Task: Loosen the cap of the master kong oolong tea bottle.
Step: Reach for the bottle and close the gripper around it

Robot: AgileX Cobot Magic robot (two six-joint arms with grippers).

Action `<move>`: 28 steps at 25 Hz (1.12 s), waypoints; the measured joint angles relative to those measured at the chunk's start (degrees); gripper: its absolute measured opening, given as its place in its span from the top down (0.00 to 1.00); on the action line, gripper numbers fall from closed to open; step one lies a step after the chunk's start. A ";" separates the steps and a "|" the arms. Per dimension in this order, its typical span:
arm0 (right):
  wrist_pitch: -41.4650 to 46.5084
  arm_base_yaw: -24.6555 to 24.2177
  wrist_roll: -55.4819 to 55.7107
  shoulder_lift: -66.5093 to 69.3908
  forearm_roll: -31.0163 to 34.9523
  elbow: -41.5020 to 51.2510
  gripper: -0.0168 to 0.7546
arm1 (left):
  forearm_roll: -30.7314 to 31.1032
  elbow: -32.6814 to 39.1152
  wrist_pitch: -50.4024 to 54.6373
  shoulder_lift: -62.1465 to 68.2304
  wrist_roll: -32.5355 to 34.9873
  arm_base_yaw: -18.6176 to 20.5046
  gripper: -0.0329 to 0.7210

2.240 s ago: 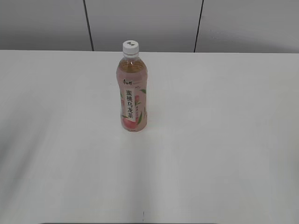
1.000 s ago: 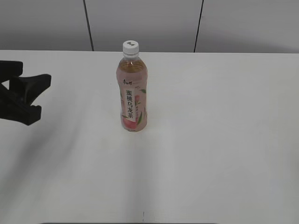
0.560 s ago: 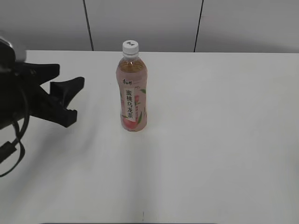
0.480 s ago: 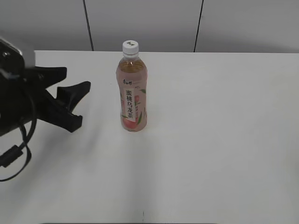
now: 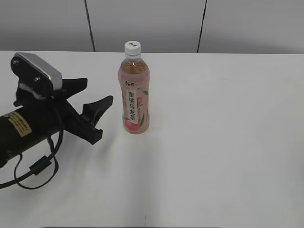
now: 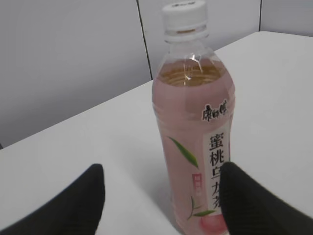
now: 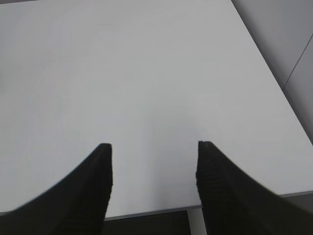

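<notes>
The master kong oolong tea bottle (image 5: 134,95) stands upright mid-table, amber tea inside, pink label with a peach and a white strip of characters. Its white ribbed cap (image 5: 132,47) is on the neck. My left gripper (image 5: 97,95) is open, just left of the bottle and apart from it. In the left wrist view the bottle (image 6: 193,137) fills the middle, the cap (image 6: 185,14) at the top, and the open left gripper (image 6: 161,181) has its right finger in front of the label's lower part. My right gripper (image 7: 154,152) is open and empty over bare table; it does not show in the exterior view.
The white table (image 5: 228,142) runs back to a grey panelled wall (image 5: 152,23). The right wrist view shows the table's edge (image 7: 161,213) just below the fingers and its right edge running to the wall.
My left arm has come in from the left edge and moved right toward the bottle, fingers open. The bottle has not moved.
</notes>
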 joint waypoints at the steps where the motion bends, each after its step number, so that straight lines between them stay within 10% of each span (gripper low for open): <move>1: 0.00 0.00 0.00 0.00 0.00 0.00 0.43 | 0.33 -0.40 -0.70 0.93 0.00 0.00 0.35; 28: 0.00 0.00 0.06 0.00 0.00 0.00 0.43 | 9.00 -16.69 -2.78 17.57 -1.46 0.00 0.31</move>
